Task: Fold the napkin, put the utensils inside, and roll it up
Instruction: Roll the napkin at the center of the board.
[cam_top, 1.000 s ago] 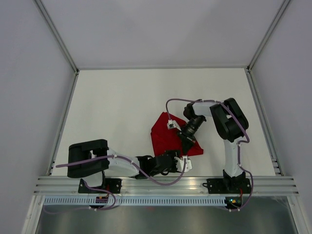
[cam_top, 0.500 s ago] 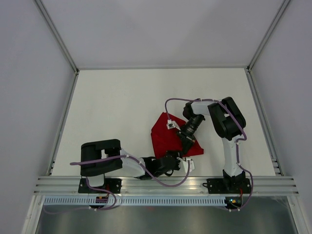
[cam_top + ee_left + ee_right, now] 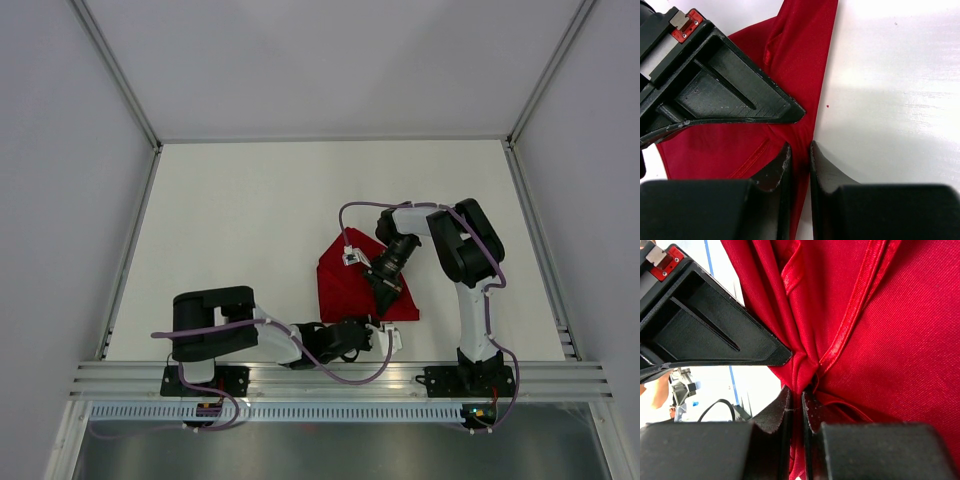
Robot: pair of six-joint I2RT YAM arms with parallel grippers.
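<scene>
- Quick update: over the last second the left arm's elbow has swung right along the near rail. Its tool (image 3: 799, 157) has crept right with it, hugging the near edge of the napkin (image 3: 340, 295).
- The right arm has barely budged. It shifted a touch early on and has sat put since.
- The napkin's left corner has pulled in a little, so the whole cloth looks dragged slightly to the right. It's a small change, more of a tug than a proper fold.
- Left tool: the jaws are almost closed, with a thin strip of the red edge pinched between them, right where cloth meets bare worktop (image 3: 250, 220).
- Right tool (image 3: 796, 395): it's clamped tight on a bunched pleat, hem and all, further into the cloth.
- The napkin sits on the worktop just in front of the two bases, right of centre. It's a rumpled, roughly triangular shape with both arms on it.
- I can't spot the utensils in any view.
- My read is that we're still in the folding step. The cloth looks gathered rather than lying flat, so it'll probably need smoothing out before anything goes inside. Loading the utensils and rolling aren't started yet.
</scene>
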